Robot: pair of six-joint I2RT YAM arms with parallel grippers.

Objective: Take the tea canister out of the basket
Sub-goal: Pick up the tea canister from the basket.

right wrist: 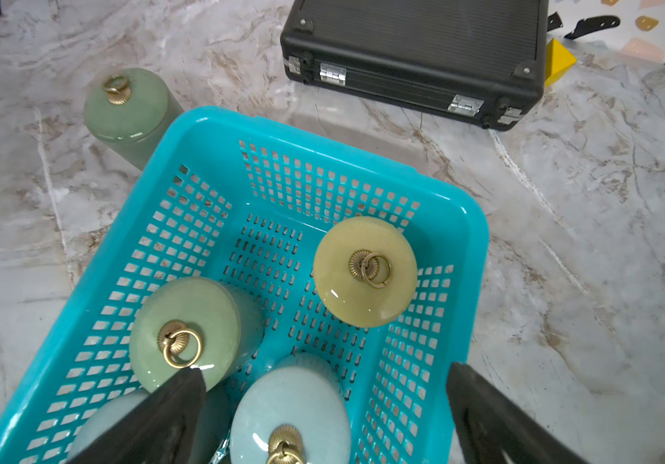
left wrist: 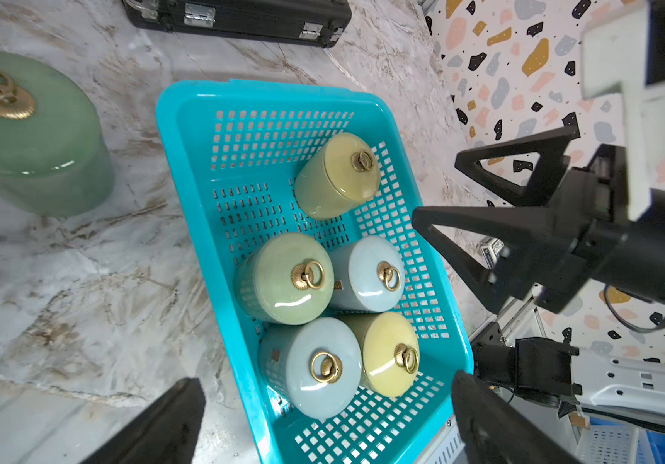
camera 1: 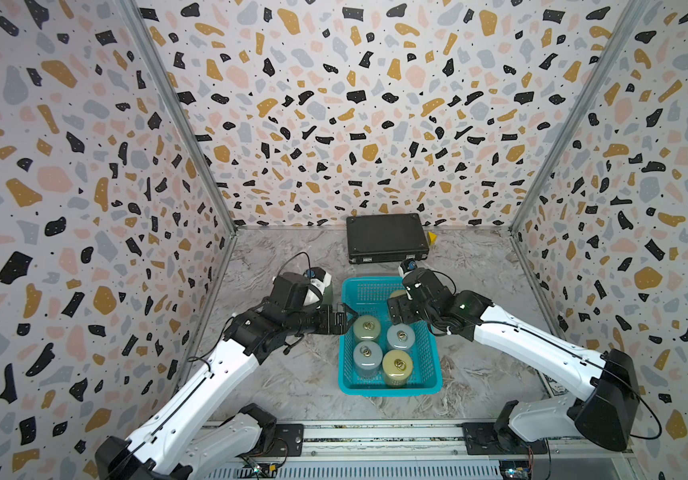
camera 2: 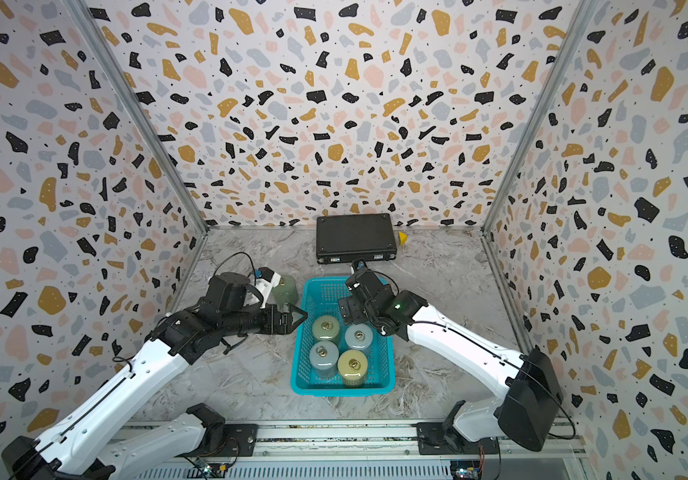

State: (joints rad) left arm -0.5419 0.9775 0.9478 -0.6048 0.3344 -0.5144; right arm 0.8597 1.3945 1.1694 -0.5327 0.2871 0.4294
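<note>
Turquoise mesh plastic makes up the basket (camera 1: 390, 390), which sits in the middle of the marble table (camera 1: 292, 374). Five tea canisters (left wrist: 274, 289) stand upright inside it, each lid topped with a brass ring. Four crowd the near end, touching one another: a green canister (camera 1: 365, 328) and a pale blue canister (camera 1: 401, 336) behind, a second pale blue canister (camera 1: 367, 358) and a yellow canister (camera 1: 397, 365) in front. The fifth, a lone yellow canister (right wrist: 342, 293), stands apart by the far right wall of the basket, with bare floor between it and the rest. A sixth, the darker green canister (camera 2: 285, 289), stands outside on the table just beside the basket's far left corner. My left gripper (camera 1: 346, 319) hangs at the basket's left rim, jaws spread wide and holding nothing. My right gripper (left wrist: 439, 191) hovers over the far right part of the basket, above the lone yellow canister, equally wide and empty; in both top views it hides most of that canister. Beyond the basket, against the back wall, lies a closed black case (camera 1: 388, 239) with metal fittings on its near edge and a small yellow block (camera 1: 432, 237) at its right end. My left wrist camera housing covers part of the outside canister in both top views.
</note>
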